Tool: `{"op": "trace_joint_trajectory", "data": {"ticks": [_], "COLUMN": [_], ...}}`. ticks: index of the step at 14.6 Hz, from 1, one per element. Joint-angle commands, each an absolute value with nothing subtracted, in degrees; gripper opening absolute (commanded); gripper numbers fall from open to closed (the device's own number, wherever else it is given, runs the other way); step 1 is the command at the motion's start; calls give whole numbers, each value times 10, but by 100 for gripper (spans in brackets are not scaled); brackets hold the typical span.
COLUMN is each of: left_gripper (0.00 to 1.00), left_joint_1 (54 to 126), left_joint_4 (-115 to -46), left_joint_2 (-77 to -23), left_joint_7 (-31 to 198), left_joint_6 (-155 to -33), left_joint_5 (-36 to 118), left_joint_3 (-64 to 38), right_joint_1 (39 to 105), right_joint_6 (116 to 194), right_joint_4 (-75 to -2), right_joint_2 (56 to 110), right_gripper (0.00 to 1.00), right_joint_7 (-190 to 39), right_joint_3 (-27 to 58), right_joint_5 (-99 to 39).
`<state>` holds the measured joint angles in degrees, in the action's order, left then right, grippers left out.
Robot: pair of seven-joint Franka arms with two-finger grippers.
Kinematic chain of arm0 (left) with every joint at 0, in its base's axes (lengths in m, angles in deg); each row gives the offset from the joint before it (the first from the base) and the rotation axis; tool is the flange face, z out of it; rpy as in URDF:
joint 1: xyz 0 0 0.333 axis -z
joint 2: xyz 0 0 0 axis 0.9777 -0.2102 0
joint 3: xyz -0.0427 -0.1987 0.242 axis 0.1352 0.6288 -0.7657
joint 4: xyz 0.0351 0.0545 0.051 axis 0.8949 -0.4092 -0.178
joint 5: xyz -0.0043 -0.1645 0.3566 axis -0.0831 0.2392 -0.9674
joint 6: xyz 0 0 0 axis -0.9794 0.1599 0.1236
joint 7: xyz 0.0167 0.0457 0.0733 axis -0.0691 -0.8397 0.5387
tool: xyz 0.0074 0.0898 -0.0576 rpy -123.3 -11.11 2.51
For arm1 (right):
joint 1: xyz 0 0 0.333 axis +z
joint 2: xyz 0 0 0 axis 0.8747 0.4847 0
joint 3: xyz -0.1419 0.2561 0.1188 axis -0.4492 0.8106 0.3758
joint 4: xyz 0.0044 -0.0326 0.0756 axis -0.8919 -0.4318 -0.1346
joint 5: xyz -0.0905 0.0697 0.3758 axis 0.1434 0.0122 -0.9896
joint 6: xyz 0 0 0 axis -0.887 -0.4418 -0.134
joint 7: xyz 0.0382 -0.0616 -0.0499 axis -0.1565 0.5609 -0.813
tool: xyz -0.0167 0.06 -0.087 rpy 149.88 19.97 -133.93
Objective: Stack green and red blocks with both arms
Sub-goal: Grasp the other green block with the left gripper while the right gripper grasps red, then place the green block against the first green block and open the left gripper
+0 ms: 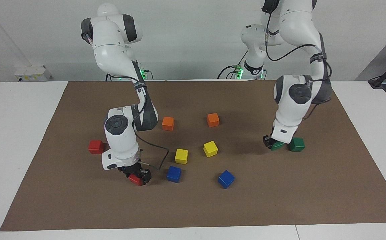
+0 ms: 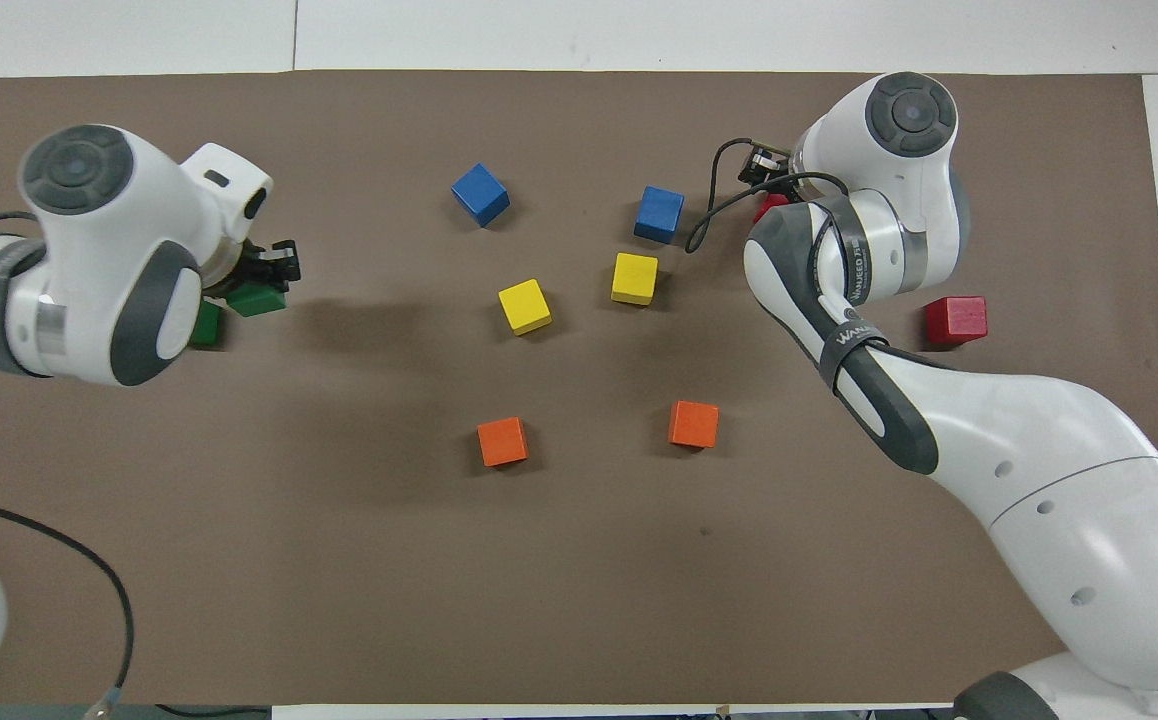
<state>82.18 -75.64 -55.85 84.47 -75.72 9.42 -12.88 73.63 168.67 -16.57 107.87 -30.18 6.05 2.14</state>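
Partly hidden under its own wrist, the left gripper (image 1: pixel 273 142) grips a green block (image 1: pixel 277 145) low over the brown mat (image 1: pixel 329 186), just beside the second green block (image 1: pixel 296 144); overhead, that second cube is mostly covered by the arm. Down at the mat, the right gripper (image 1: pixel 136 177) straddles a red block (image 1: pixel 135 179), fingers close about it, though I cannot tell whether they clamp it. Another red block (image 1: pixel 96 146) sits nearer the robots, apart.

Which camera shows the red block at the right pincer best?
The facing view: the red block shows plainly, low between the right pincer parts. Overhead, the right arm hides all but a sliver of it.
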Motion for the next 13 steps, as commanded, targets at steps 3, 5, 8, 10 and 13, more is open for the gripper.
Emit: {"op": "trace_joint_trajectory", "data": {"ticks": [3, 5, 8, 10, 13], "left_gripper": [0, 0, 0, 0, 0], "left_joint_1": [728, 727, 726, 725, 723], "left_joint_4": [-774, -775, -778, -778, -782], "left_joint_2": [-544, -549, -553, -558, -565], "left_joint_7": [552, 525, 521, 506, 507], "left_joint_6": [-762, -776, -783, -791, -796], "left_joint_5": [198, 198, 196, 168, 162], "left_joint_3": [-124, -126, -126, -126, -130], "right_joint_1": [735, 736, 732, 729, 699], "right_joint_6": [1696, 1692, 1656, 1626, 1625], "right_joint_4": [-170, -170, -172, -214, -316], "right_joint_2": [1085, 1084, 1069, 1014, 913], "right_gripper": [0, 0, 0, 0, 0], "right_joint_7": [-289, -292, -339, -406, -517], "right_joint_3": [62, 62, 62, 62, 62], "right_joint_5": [25, 25, 31, 31, 31]}}
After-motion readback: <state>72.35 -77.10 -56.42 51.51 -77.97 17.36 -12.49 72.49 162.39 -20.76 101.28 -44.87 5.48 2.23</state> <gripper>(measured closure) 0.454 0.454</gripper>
